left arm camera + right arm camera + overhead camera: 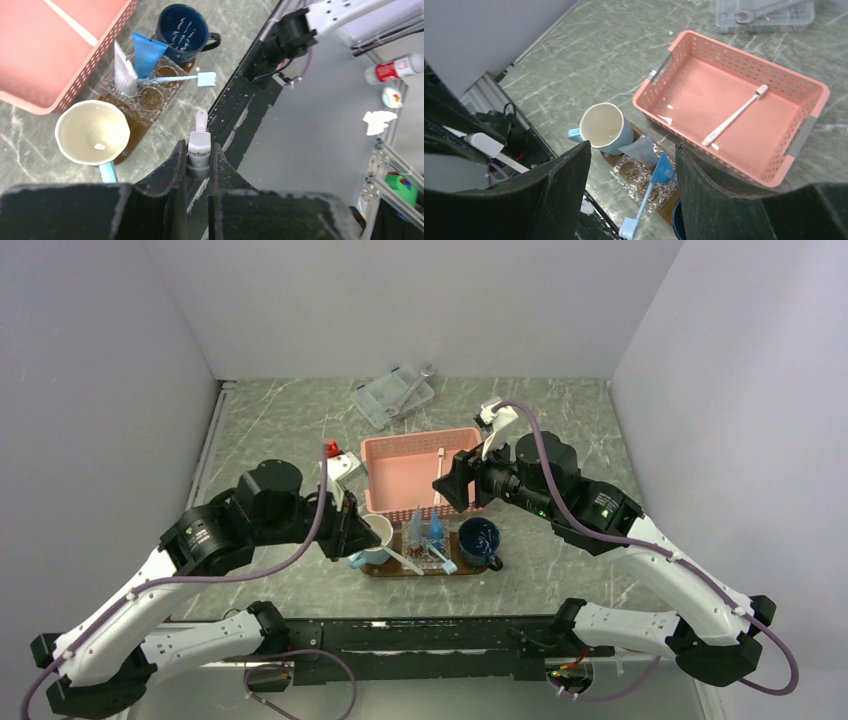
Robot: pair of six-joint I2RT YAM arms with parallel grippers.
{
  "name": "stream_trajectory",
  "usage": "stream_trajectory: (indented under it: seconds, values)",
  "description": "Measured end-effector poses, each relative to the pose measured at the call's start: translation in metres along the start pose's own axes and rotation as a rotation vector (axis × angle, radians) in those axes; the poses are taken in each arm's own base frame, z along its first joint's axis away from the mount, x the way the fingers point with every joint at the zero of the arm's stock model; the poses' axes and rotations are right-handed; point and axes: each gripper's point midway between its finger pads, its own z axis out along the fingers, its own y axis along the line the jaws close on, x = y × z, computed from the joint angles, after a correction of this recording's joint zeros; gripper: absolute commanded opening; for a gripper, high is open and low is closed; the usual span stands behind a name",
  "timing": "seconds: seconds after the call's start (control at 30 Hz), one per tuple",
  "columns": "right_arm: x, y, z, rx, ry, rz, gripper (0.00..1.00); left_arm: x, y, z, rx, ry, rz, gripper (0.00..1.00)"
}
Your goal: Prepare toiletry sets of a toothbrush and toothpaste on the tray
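Left gripper point(199, 152) fingers closed tight on a grey-and-white toothbrush point(199, 142), seen end-on, its tip reaching towards the tray. Right gripper point(631, 147) hangs above the basket's near wall, jaws wide apart, nothing between them.

Tray point(135, 131): dark-brown oval board, near the table's front edge, between the two grippers. Clear holder point(150, 97) with round wells sits on its middle. Bright blue toothpaste tube point(147, 52) and paler tube point(122, 72) stand side by side in it, caps down. Blue toothbrush point(172, 78) lies across the holder, head overhanging the tray's near side. Pale blue mug point(92, 131), cream inside, at the tray's left end; dark blue mug point(185, 32) at the right end.

Pink slotted basket point(804, 95) just behind the tray, one white toothbrush point(734, 116) lying diagonally inside. Clear plastic box point(724, 17) further back, a wrench point(759, 10) in it.

Surface: grey-green marbled table point(270, 430). Plain white walls point(420, 300) on three sides. Black rail point(420, 635) along the near edge. Beyond it, grey floor point(310, 140) with a red-and-white bottle point(395, 70) and white scraps point(377, 120).
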Motion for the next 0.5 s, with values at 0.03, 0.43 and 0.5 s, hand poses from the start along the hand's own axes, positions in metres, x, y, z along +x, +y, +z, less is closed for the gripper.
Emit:
stream_trajectory:
  seconds: [0.03, 0.43, 0.5]
  values:
    - [0.002, -0.002, 0.001, 0.012, 0.002, 0.002, 0.64, 0.002, 0.002, 0.002, -0.022, 0.006, 0.003, 0.00]
    - [0.020, -0.020, 0.006, 0.096, 0.024, 0.012, 0.64, 0.015, 0.022, 0.028, -0.286, 0.039, 0.039, 0.00]
    - [0.021, -0.021, 0.006, 0.097, 0.026, 0.014, 0.64, 0.014, 0.025, 0.027, -0.315, 0.024, 0.043, 0.00]
